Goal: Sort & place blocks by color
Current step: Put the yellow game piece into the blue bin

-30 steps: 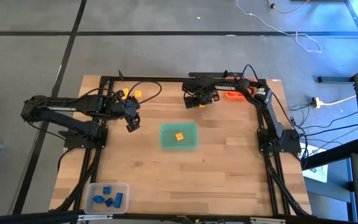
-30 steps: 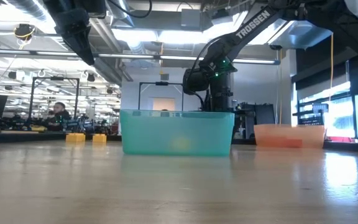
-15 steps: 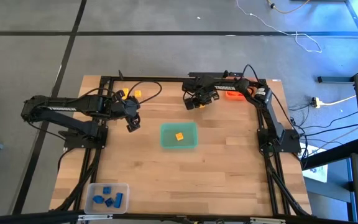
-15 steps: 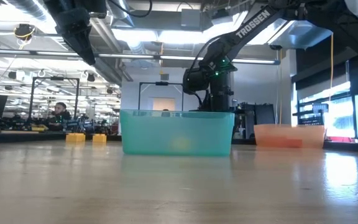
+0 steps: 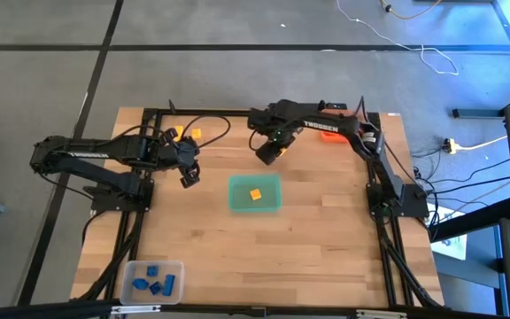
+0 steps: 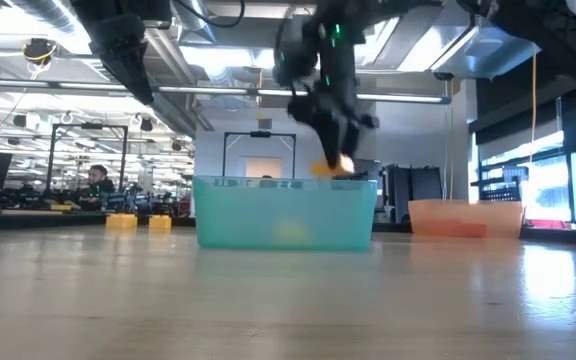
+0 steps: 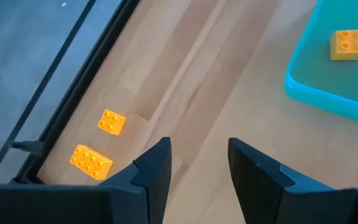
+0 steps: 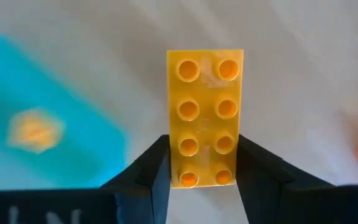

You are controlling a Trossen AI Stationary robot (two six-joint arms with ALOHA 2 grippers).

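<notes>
The right end effector [image 8: 199, 163] is gripping a yellow eight-stud block [image 8: 204, 117] by one short end, its fingers [image 8: 151, 168] pressing against the block's two long sides. The block's long axis is running straight out from between the fingers, in line with them, and its studded face is turned toward the wrist camera. In the high view the right end effector [image 5: 266, 152] is sitting above the counter [image 5: 326, 248], just off the far corner of the green tray [image 5: 274, 205]. In the low view the held block is showing as a yellow blur [image 6: 330, 166] just above the tray's far rim [image 6: 284, 182]. One small yellow four-stud block [image 5: 255, 194] is lying studs-up on the tray floor, beyond and to one side of the held block in the right wrist view. The left end effector [image 7: 197, 163] is hanging open and empty over bare counter. Ahead of it and to one side, two loose yellow blocks are lying studs-up near the counter's edge: a four-stud block [image 7: 111, 122] and an eight-stud block [image 7: 91, 162], close together but not touching, the latter's long axis lying diagonal in the wrist view. The green tray is lying ahead on the other side.
</notes>
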